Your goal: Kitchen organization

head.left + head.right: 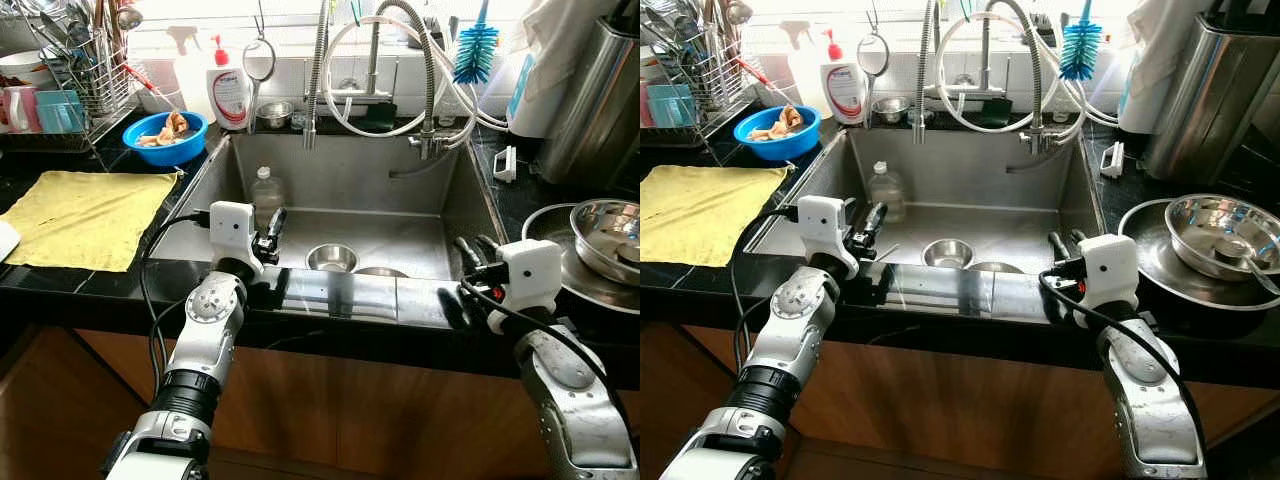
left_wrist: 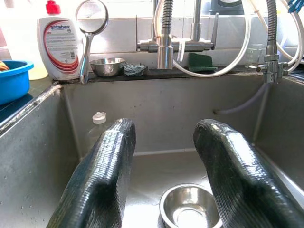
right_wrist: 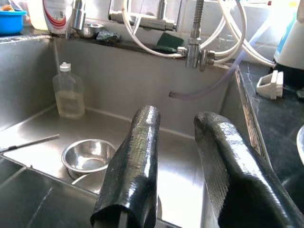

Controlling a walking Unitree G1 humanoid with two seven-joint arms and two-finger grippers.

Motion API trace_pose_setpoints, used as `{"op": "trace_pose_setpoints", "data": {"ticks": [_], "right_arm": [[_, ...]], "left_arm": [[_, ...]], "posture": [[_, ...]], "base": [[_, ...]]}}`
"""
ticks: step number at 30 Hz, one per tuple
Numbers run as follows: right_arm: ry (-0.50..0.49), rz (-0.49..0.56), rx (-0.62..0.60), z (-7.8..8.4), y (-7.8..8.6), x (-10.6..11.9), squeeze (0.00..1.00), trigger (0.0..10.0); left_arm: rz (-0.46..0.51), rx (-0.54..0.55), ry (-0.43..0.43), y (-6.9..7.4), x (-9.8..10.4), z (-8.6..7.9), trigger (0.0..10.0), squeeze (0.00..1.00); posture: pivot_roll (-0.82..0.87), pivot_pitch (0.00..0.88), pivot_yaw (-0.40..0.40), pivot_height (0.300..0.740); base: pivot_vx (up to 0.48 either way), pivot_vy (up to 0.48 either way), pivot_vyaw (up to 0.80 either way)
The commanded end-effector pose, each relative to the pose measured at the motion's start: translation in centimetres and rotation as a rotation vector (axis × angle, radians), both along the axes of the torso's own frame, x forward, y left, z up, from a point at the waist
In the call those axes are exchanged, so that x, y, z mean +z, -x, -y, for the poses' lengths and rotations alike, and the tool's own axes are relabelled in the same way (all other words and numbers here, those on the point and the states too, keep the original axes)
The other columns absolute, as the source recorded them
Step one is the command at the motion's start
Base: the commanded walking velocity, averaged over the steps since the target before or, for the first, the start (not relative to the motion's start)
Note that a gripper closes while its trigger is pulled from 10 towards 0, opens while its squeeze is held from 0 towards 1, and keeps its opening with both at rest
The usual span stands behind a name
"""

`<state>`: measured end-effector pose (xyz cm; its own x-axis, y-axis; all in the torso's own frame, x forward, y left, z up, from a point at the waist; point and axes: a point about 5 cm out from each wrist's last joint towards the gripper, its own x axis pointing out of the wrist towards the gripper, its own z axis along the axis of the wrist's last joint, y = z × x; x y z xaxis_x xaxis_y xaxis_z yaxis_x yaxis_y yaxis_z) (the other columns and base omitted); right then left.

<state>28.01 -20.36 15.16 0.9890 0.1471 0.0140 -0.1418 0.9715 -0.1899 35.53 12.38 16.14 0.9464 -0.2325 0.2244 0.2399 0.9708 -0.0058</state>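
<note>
A black, glossy stone counter (image 1: 60, 285) is seen around a deep stainless-steel sink (image 1: 340, 170), with brown cabinet fronts below and a white tiled wall behind. On the ledge at the back stand a white soap bottle (image 1: 230, 92) with a red pump, a small steel cup (image 1: 274, 113) and a green sponge (image 2: 201, 62); a blue bottle brush (image 1: 475, 50) hangs above. A coiled spring tap (image 1: 318, 75) and looped white hoses (image 1: 400, 85) are mounted over the basin.

To the left, a yellow cloth (image 1: 85, 215) is spread flat on the counter, a blue bowl (image 1: 166, 136) holding scraps sits beside the sink's corner, and a wire rack (image 1: 95, 70) of utensils is cut off by the frame edge. To the right, a steel bowl (image 1: 1220, 225) rests in a wider shallow pan (image 1: 1160, 265) — both partly cropped.

Inside the sink, a small round steel bowl (image 1: 332, 258) lies on the floor near the front wall; a second rim beside it is mostly hidden. A clear plastic bottle (image 3: 69, 91) with a white cap stands upright against the left wall.

The left gripper (image 2: 164, 175) is held over the sink's front left edge, its fingers spread apart and empty. The right gripper (image 3: 175, 166) hovers at the front right edge, likewise parted — nothing is gripped.
</note>
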Motion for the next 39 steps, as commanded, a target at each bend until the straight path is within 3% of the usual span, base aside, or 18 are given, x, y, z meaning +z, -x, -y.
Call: {"op": "trace_pose_setpoints", "data": {"ticks": [1,5,6,7,10,14,20,24,28,29,30,31,34,35,36,39], "right_arm": [[-0.004,0.012,0.0,-0.2,-0.2,0.3,0.8,10.0],[-0.004,0.018,0.005,-0.4,-0.2,0.4,0.78,10.0],[0.007,0.024,0.001,-0.4,-0.2,0.5,0.72,10.0],[0.031,0.042,-0.015,-0.4,-0.2,0.8,0.0,10.0],[0.06,0.084,-0.046,-0.4,-0.1,1.6,0.0,10.0],[0.091,0.261,-0.202,0.4,1.0,4.8,0.0,10.0],[0.114,0.388,-0.385,2.1,3.4,7.1,0.0,10.0],[0.13,0.393,-0.546,3.9,5.5,7.2,0.0,10.0],[0.097,0.357,-0.612,4.8,6.6,6.4,0.0,10.0],[0.094,0.339,-0.641,5.1,7.0,6.0,0.62,10.0],[0.094,0.339,-0.641,5.1,7.0,6.0,0.62,10.0],[0.099,0.325,-0.666,5.4,7.3,5.8,1.0,10.0],[0.105,0.301,-0.7,5.7,7.8,5.3,1.0,10.0],[0.101,0.291,-0.706,5.8,7.9,5.1,0.84,10.0],[0.099,0.283,-0.711,5.8,8.0,4.9,0.0,10.0],[0.083,0.271,-0.73,5.8,8.2,4.7,0.0,10.0]], "left_arm": [[0.009,0.005,-0.008,-0.1,0.3,-0.3,10.0,0.0],[0.009,0.005,-0.009,-0.1,0.3,-0.3,10.0,0.0],[0.009,0.004,-0.009,-0.1,0.3,-0.3,10.0,0.0],[0.01,0.004,-0.009,-0.1,0.3,-0.3,10.0,0.0],[0.01,0.005,-0.009,-0.1,0.3,-0.3,10.0,0.0],[0.01,0.005,-0.009,0.0,0.3,-0.3,10.0,0.0],[0.007,0.001,-0.009,0.0,0.3,-0.2,10.0,0.0],[0.006,-0.005,-0.007,-0.1,0.2,0.0,10.0,0.0],[0.006,-0.01,-0.005,-0.1,0.2,0.1,10.0,0.0],[0.006,-0.012,-0.004,-0.1,0.2,0.2,10.0,0.0],[0.006,-0.012,-0.004,-0.1,0.2,0.2,10.0,0.0],[0.006,-0.013,-0.004,0.0,0.2,0.2,10.0,0.0],[0.006,-0.015,-0.004,-0.1,0.2,0.2,10.0,0.0],[0.006,-0.015,-0.003,-0.1,0.2,0.2,10.0,0.0],[0.007,-0.017,-0.004,-0.1,0.2,0.2,10.0,0.0],[0.009,-0.019,-0.003,-0.1,0.3,0.2,10.0,0.0]], "posture": [[-0.06,0.0,0.049,0.74],[-0.06,0.0,0.05,0.74],[-0.06,0.0,0.05,0.74],[-0.05,0.0,0.05,0.74],[-0.06,0.0,0.05,0.74],[-0.06,0.0,0.051,0.74],[-0.07,0.0,0.055,0.74],[-0.08,0.0,0.055,0.74],[-0.08,0.0,0.057,0.74],[-0.08,0.0,0.057,0.74],[-0.08,0.0,0.057,0.74],[-0.08,0.0,0.056,0.74],[-0.08,0.0,0.057,0.74],[-0.08,0.0,0.057,0.74],[-0.08,0.0,0.058,0.74],[-0.08,0.0,0.058,0.74]], "base": [[0.0,0.0,0.0],[0.0,0.0,0.0],[0.0,0.0,0.0],[0.0,0.0,0.0],[0.0,0.0,0.0],[0.0,0.0,0.0],[0.0,0.0,0.0],[0.0,0.0,0.0],[0.0,0.0,0.0],[0.0,0.0,0.0],[0.0,0.0,0.0],[0.0,0.0,0.0],[0.0,0.0,0.0],[0.0,0.0,0.0],[0.0,0.0,0.0],[0.0,0.0,0.0]]}}
